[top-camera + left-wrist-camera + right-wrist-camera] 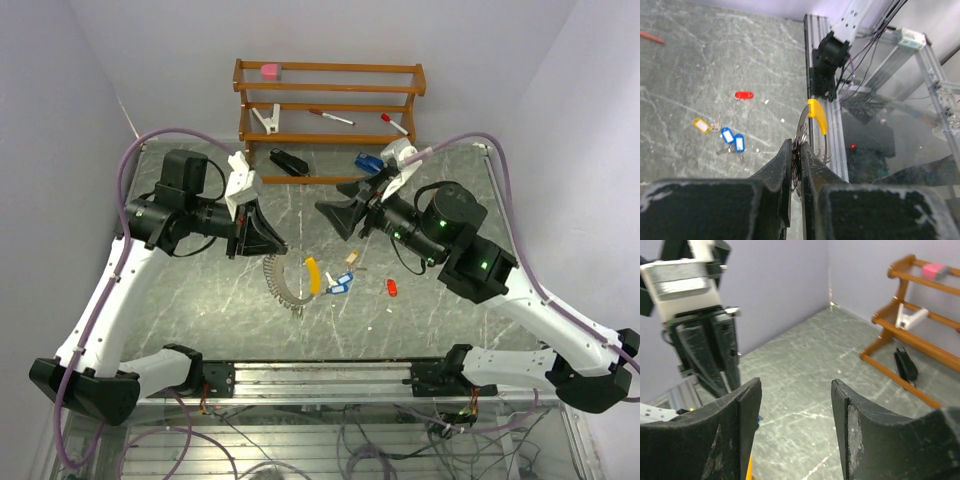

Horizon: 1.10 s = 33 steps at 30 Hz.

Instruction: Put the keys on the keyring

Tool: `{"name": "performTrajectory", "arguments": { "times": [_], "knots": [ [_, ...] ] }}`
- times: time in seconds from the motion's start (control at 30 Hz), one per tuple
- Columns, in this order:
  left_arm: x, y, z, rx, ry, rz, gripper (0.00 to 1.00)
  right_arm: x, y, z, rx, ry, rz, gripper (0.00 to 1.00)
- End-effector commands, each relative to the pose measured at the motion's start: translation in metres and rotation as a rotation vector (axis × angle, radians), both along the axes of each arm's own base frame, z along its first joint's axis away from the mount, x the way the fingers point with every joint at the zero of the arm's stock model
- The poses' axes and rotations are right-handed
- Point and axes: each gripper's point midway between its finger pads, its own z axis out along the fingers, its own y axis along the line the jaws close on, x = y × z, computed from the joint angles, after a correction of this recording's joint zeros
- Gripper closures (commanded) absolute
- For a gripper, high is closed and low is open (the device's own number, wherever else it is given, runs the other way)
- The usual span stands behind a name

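Left claw (796, 148): we see it clamped shut on the keyring (283, 279) wire
Keyring: hangs under that claw, with a curved yellow sleeve as part of it
Keys (338, 285): blue-tagged pair on the tabletop (200, 310), just right of the keyring; red tag (392, 288) farther right
Right claw (341, 214): jaws apart, empty, beyond the keyring

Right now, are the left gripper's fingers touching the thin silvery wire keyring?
Touching. Left wrist view: the left gripper has its black fingers clamped on the silvery wire keyring.
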Motion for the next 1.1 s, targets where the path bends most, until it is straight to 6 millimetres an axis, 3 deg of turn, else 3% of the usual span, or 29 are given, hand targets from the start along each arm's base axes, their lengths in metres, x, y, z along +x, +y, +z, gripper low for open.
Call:
{"name": "performTrajectory", "arguments": {
  "times": [0.0, 0.17, 0.33, 0.43, 0.57, 0.63, 0.83, 0.97, 1.07],
  "knots": [
    [0.000, 0.008, -0.013, 0.077, -0.097, 0.001, 0.93, 0.019, -0.018, -0.034, -0.136, 0.133, -0.125, 0.40],
    [0.000, 0.011, -0.019, 0.107, -0.125, 0.011, 0.93, 0.037, -0.035, -0.059, -0.229, 0.258, -0.177, 0.33],
    [0.007, 0.014, -0.018, 0.130, -0.167, 0.054, 0.93, 0.059, -0.069, -0.113, -0.329, 0.512, -0.236, 0.13],
    [0.007, 0.013, -0.021, 0.117, -0.151, 0.056, 0.93, 0.065, -0.090, -0.167, -0.452, 0.714, -0.324, 0.12],
    [0.003, 0.008, -0.025, 0.079, -0.114, 0.038, 0.93, 0.051, -0.117, -0.253, -0.634, 0.997, -0.406, 0.18],
    [0.002, 0.008, -0.030, 0.077, -0.109, 0.033, 0.93, 0.046, -0.126, -0.281, -0.689, 1.066, -0.448, 0.21],
    [-0.004, 0.011, -0.042, 0.095, -0.112, 0.016, 0.93, 0.050, -0.131, -0.325, -0.697, 1.115, -0.483, 0.26],
    [-0.004, 0.011, -0.047, 0.093, -0.096, 0.024, 0.93, 0.044, -0.155, -0.357, -0.823, 1.158, -0.578, 0.27],
    [-0.004, 0.009, -0.052, 0.086, -0.081, 0.014, 0.93, 0.041, -0.166, -0.370, -0.860, 1.190, -0.611, 0.31]
  ]
}}
